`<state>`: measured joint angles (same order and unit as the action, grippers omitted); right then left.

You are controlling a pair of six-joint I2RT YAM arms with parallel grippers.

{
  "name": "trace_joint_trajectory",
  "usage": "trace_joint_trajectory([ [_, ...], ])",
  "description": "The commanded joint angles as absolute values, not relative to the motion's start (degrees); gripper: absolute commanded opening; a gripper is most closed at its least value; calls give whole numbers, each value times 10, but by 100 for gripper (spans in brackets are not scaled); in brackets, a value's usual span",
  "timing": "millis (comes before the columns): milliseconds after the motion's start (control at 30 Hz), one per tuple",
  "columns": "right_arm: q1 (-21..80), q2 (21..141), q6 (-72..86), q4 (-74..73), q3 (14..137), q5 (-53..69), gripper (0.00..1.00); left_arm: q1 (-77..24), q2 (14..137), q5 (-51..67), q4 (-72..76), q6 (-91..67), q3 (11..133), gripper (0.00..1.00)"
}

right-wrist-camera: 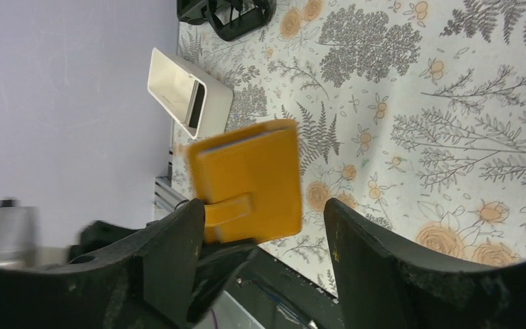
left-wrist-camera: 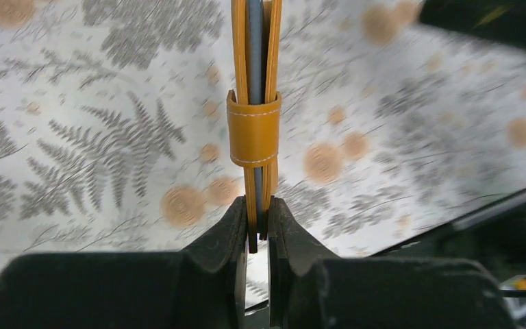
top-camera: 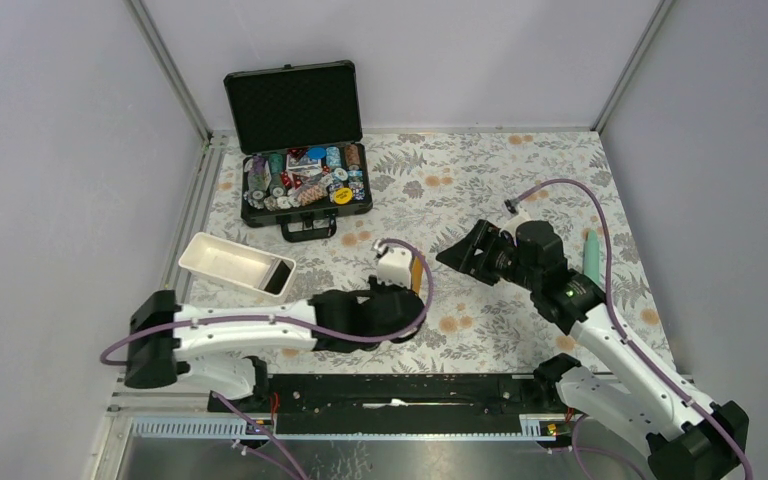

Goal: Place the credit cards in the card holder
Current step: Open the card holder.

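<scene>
Far left we see the white tray (top-camera: 222, 262), with a black card (top-camera: 278, 277) at its right end. Mid-table, the left gripper (left-wrist-camera: 260, 223) is clamped tight on the bottom edge of the card holder (left-wrist-camera: 254, 130). The holder is folded, strap (left-wrist-camera: 253, 147) round it, upright above the floral table (top-camera: 520, 190). The right gripper (right-wrist-camera: 261, 221) gapes wide, holds nothing, and sits just right of the holder, apart from it.

1. We see bright, soft, even light; shadows on the desk (top-camera: 520, 180) are faint.
2. On the left wrist, the desk's print smears with motion blur; the holder (left-wrist-camera: 254, 130) is sharp.
3. On the right wrist, the holder looks slightly blurred.
</scene>
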<state>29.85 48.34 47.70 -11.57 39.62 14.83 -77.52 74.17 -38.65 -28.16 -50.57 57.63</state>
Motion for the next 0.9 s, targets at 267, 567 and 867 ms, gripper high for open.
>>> trace_joint_trajectory([
  [267, 342, 497, 539, -102, 392, 161, 70, -814, 781, -411, -218, -499, 565, 0],
  [567, 413, 546, 539, -86, 404, 120, 71, -825, 820, -391, -233, -479, 596, 0],
  [867, 443, 575, 538, -83, 383, 53, 49, -832, 859, -417, -270, -437, 635, 0],
])
